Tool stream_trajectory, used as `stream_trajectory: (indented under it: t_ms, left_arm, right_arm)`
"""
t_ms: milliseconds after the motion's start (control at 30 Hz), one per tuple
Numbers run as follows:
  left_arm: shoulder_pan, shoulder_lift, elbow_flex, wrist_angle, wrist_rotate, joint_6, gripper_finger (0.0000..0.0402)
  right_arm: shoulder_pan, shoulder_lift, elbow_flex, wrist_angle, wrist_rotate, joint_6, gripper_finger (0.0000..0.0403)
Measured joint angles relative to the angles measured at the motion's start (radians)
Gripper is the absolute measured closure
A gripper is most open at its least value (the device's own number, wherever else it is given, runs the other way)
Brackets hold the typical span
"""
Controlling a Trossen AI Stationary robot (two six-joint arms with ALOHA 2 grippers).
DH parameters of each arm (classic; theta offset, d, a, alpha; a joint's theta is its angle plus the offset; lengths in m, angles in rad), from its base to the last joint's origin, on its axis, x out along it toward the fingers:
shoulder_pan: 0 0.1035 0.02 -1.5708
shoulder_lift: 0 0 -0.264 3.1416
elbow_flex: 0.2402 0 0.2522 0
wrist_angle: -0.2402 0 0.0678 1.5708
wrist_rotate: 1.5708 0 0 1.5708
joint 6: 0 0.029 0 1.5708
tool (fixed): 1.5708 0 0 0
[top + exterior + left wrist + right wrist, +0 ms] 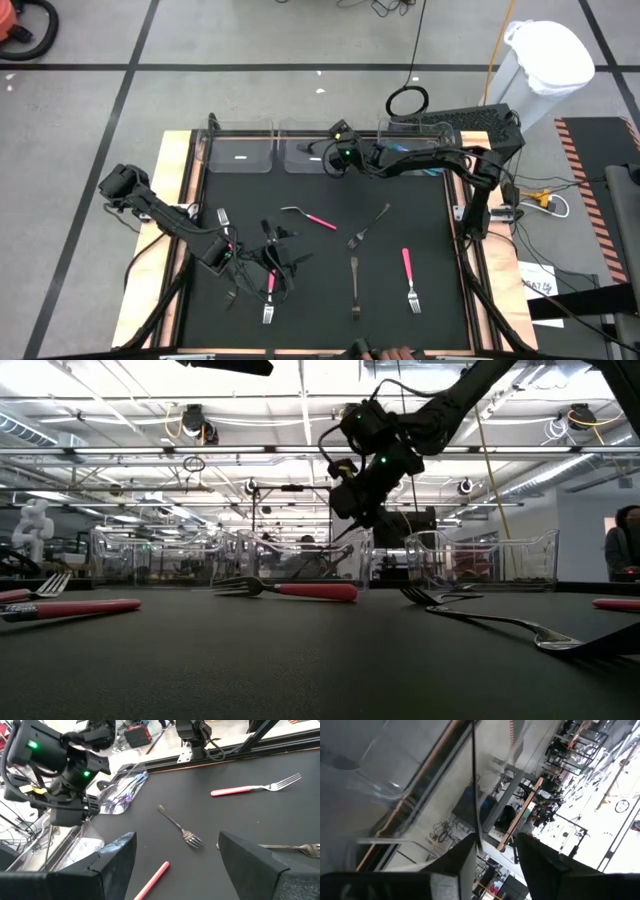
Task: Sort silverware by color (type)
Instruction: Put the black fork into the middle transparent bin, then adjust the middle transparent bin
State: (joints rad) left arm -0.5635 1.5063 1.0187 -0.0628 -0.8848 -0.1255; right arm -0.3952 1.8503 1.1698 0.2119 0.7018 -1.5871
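Right gripper point(330, 160) hangs above the clear bins point(240, 152) at the mat's far edge, fingers parted a little with a thin dark rod-like thing between them in the wrist view; grip or contact cannot be told, and what it is stays unclear. Left gripper point(268, 262) sits low over the scattered silverware, fingers wide, holding nothing. Nearer than the right gripper, the silverware point(408, 272) lies scattered on the black mat point(430, 215): pink-handled forks with silver heads, plus dark forks hard to make out.

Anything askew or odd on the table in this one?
Nothing damaged or spilled. The silverware still lies scattered at all angles on the black mat, such as the pink-handled fork and an all-metal fork; that is simply unsorted.
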Motion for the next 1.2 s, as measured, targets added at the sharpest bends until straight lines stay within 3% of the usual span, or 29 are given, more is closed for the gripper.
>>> stream_trajectory:
  t_ms: [367, 533, 600, 700, 833, 1200]
  left_arm:
    - [-0.002, 0.0, 0.0, -0.004, 0.03, -0.02, 0.0118]
    - [-0.002, 0.0, 0.0, -0.008, 0.03, -0.023, 0.0118]
    - [-0.002, 0.0, 0.0, -0.008, 0.03, -0.023, 0.0118]
    - [-0.002, 0.0, 0.0, -0.009, 0.03, -0.022, 0.0118]
    - [-0.002, 0.0, 0.0, -0.01, 0.03, -0.019, 0.0118]
    - [-0.002, 0.0, 0.0, -0.007, 0.029, -0.017, 0.0118]
  right_arm:
    - [0.001, -0.082, 0.0, -0.046, 0.003, 0.106, 0.0199]
    - [0.006, -0.138, 0.0, -0.124, -0.01, 0.295, 0.0182]
    - [0.012, -0.164, 0.002, -0.196, -0.083, 0.437, 0.0182]
    - [0.017, -0.201, 0.002, -0.307, -0.28, 0.643, 0.0188]
    - [0.014, -0.217, 0.002, -0.391, -0.494, 0.789, 0.0201]
    - [-0.033, -0.212, 0.002, -0.451, -0.7, 0.917, 0.0226]
